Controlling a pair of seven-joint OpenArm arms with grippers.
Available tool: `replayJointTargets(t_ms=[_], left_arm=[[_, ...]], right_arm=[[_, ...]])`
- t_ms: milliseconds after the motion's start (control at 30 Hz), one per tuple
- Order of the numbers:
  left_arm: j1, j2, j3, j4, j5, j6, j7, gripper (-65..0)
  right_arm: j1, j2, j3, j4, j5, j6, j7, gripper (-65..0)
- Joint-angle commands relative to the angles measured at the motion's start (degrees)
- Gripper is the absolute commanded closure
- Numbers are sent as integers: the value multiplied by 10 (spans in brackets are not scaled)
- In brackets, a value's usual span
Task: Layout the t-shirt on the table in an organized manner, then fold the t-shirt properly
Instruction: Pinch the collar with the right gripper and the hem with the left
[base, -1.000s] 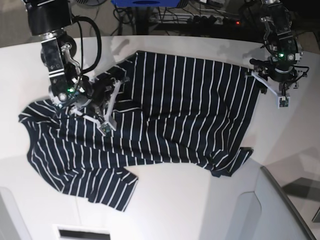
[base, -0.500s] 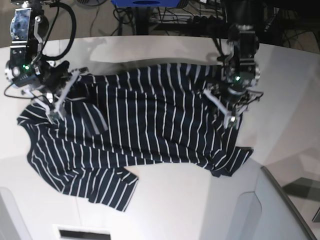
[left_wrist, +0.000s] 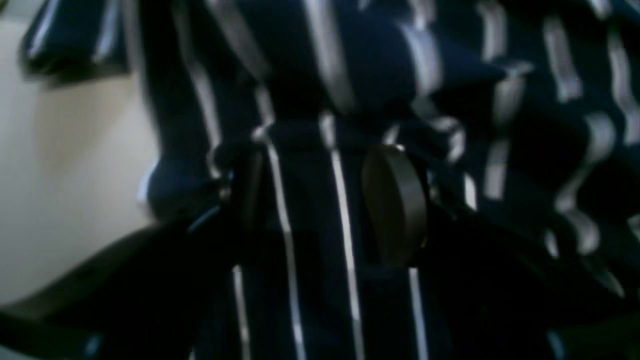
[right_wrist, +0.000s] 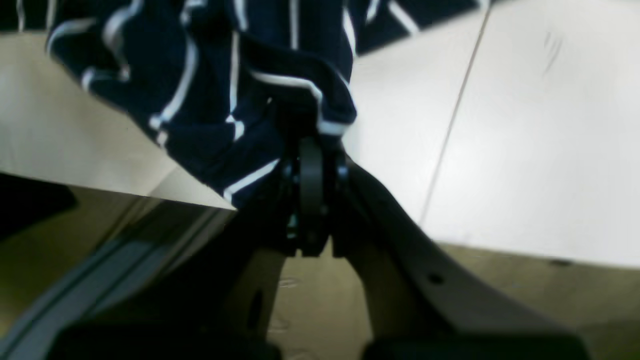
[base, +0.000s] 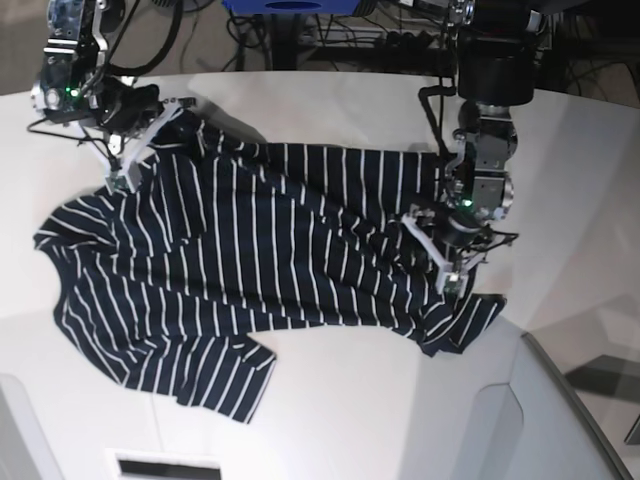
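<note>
The dark navy t-shirt (base: 260, 250) with thin white stripes lies rumpled across the white table (base: 350, 420). My right gripper (base: 122, 178) is at the far left corner of the shirt. In the right wrist view it (right_wrist: 305, 135) is shut on a pinched fold of the t-shirt (right_wrist: 200, 75), held above the table (right_wrist: 525, 125). My left gripper (base: 450, 278) sits on the shirt's bunched right side. In the left wrist view its jaws stand apart (left_wrist: 320, 195) with a thick band of striped t-shirt (left_wrist: 350, 75) lying between the fingers (left_wrist: 395, 205).
Cables and a blue object (base: 290, 5) lie behind the table's back edge. A grey panel (base: 560, 400) borders the table at the lower right. A black slot (base: 165, 465) sits at the front edge. A thin dark seam (right_wrist: 450, 125) crosses the tabletop.
My right gripper carried its piece of shirt from the middle left up to the far left. My left gripper moved inward and forward, dragging the shirt's right edge, which has bunched up.
</note>
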Motion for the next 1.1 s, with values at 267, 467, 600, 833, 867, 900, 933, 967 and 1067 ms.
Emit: replayJointTargets(t_ms=[267,467,600,833,867,900,933,967,1067], left_arm=[[20,-31,-8,73,-1,3,0,-332],[20,-31,-10,141,-3,2,59,-332],[21,-26,-10,160,-3,2,67,-332],[49,-30,-10,163,-3,2,68,-332],[56,-30,-11,163,-3,2,68,-332],[64,-31,-20,163,-3,2,68,-332],[71,-31,-39,163,-3,2,68,-332],[78,-28,-60,163,-3,2,68,-332],[89,-27,-108,162,-3,1,67,-332]], right_arm=[[15,-22,3,-38,5,2,-73,-252],[21,8,6,49,2,0,-37,-323],[102,19,-10,14,4,3,-18,-327],[217,44,-92,-165,2,2,63,-327],[225,44,-92,-180,2,2,66,-327],[232,44,-94,-194,2,2,69,-327],[237,44,-94,-204,2,2,69,-326],[238,44,-94,-209,2,2,70,-326],[238,54,-99,-213,2,2,71,-323]])
